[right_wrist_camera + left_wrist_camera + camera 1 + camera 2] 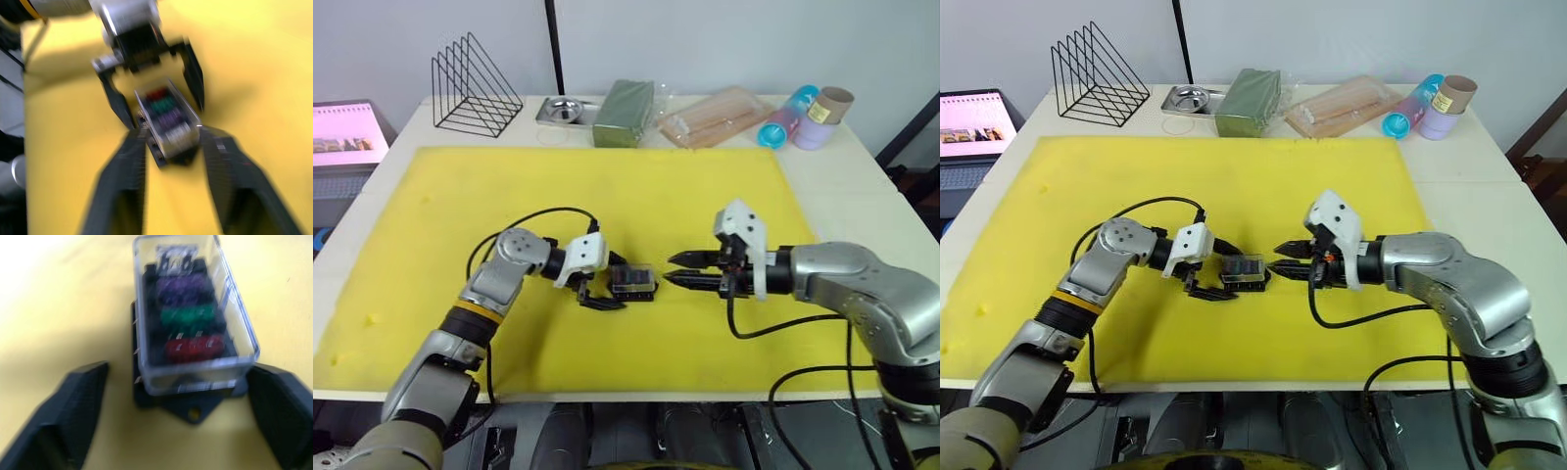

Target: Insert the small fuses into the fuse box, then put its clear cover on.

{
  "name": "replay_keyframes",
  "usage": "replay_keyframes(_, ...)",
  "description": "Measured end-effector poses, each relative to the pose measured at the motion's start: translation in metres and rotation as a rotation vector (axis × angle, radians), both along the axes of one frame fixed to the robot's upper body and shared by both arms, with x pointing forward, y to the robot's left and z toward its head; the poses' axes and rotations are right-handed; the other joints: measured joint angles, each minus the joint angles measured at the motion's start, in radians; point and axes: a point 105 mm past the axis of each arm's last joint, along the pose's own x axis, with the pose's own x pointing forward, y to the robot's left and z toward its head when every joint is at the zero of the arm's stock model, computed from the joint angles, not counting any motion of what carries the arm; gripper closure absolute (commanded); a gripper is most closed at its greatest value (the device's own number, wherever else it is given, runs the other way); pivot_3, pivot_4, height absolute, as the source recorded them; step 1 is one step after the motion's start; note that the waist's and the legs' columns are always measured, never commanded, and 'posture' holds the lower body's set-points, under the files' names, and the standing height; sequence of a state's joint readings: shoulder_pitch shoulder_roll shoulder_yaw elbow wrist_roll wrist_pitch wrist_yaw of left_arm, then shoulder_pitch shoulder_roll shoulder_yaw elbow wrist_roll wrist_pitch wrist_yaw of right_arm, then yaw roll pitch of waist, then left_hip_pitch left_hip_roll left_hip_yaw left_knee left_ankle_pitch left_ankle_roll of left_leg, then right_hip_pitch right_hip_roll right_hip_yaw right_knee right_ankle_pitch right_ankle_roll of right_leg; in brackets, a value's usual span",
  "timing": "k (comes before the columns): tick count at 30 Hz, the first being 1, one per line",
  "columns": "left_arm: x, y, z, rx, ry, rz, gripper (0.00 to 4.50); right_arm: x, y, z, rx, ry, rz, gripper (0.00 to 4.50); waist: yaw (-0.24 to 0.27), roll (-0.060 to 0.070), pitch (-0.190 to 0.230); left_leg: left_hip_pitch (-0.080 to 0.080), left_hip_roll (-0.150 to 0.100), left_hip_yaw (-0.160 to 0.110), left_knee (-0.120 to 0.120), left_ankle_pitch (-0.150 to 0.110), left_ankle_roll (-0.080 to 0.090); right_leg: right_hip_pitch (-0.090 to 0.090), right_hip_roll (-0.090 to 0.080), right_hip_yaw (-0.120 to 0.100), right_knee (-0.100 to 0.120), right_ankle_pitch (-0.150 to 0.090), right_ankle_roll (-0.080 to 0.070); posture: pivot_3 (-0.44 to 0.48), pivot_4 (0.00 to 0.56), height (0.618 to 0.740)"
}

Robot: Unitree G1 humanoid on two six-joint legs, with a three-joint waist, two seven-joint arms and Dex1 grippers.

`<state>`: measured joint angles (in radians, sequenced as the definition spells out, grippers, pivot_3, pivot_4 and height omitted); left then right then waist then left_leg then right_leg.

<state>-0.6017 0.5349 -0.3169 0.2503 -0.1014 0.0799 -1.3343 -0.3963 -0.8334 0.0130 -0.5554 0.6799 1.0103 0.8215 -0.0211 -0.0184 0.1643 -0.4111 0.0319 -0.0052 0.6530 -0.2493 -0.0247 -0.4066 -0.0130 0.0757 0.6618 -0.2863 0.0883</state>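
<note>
The black fuse box (633,282) lies in the middle of the yellow mat (607,186). The clear cover (195,308) sits on top of it. Under the cover, purple (185,288), green (188,316) and red (193,346) small fuses sit in their slots. My left gripper (610,286) is open, with one finger on each side of the box's left end and not touching it. My right gripper (670,269) is open too, its tips pointing at the box's right end from just beside it. In the right wrist view the box (168,125) lies between both pairs of fingers.
Along the table's far edge stand a black wire rack (475,88), a metal dish (563,110), a green box (625,113), a clear bag of wooden sticks (715,117) and some coloured tubes (803,116). A laptop (347,132) is off the table's left side.
</note>
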Motion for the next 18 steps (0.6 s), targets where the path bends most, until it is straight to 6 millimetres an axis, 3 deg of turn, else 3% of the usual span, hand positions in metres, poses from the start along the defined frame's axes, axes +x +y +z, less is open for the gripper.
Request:
replay_keyframes(5, -0.008, 0.027, 0.009, 0.014, 0.038, 0.076, 0.0, -0.002, -0.024, 0.004, -0.089, -0.041, -0.027, 0.03, 0.002, -0.001, 0.004, 0.0, 0.0, 0.0, -0.003, 0.0, 0.0, -0.002, 0.001, 0.0, 0.0, -0.001, -0.001, 0.0, 0.15, 0.74)
replay_keyframes(7, -0.013, 0.043, 0.019, 0.008, 0.063, 0.123, 0.0, -0.008, -0.038, 0.003, -0.149, -0.039, -0.031, 0.03, 0.002, 0.0, 0.008, 0.0, 0.001, 0.0, -0.004, 0.0, 0.0, -0.002, 0.001, 0.0, 0.0, -0.001, -0.002, 0.0, 0.15, 0.74)
replay_keyframes(12, -0.017, 0.086, 0.068, -0.005, -0.003, 0.276, 0.0, -0.021, -0.073, 0.015, -0.285, -0.062, -0.042, 0.03, 0.003, -0.001, 0.016, 0.0, 0.002, 0.001, -0.004, 0.0, 0.0, -0.002, -0.001, 0.0, 0.0, -0.002, -0.001, 0.0, 0.15, 0.74)
replay_keyframes(18, -0.039, 0.124, 0.071, 0.039, 0.083, 0.406, 0.0, -0.03, -0.101, 0.032, -0.348, -0.084, -0.084, 0.03, 0.001, -0.002, 0.021, 0.001, 0.002, 0.003, -0.004, 0.0, 0.0, -0.002, -0.002, 0.0, -0.001, -0.003, -0.004, 0.0, 0.15, 0.74)
